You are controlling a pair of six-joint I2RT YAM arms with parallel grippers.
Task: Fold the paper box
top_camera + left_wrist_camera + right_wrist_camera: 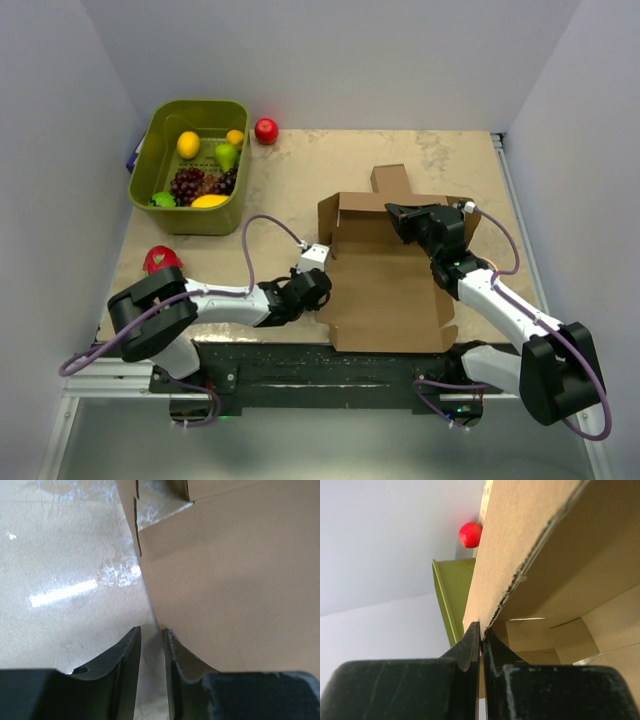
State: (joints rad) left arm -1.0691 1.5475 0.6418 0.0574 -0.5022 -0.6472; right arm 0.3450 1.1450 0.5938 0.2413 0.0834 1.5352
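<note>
The paper box (385, 295) is a large brown cardboard piece lying on the table's right half, its back and left flaps partly raised. My right gripper (402, 216) reaches over its back part. In the right wrist view this gripper (481, 630) is shut on the edge of a raised flap (520, 540). My left gripper (322, 287) lies low at the box's left edge. In the left wrist view it (152, 632) stands slightly open with only bare table between the fingers, and the cardboard (235, 590) edge ends at the tip of the right finger (175, 650).
A green basket (150, 165) of fruit stands at the back left, with a red ball (266, 130) beside it near the back wall. A red object (160, 260) lies at the left edge. Walls close in on three sides.
</note>
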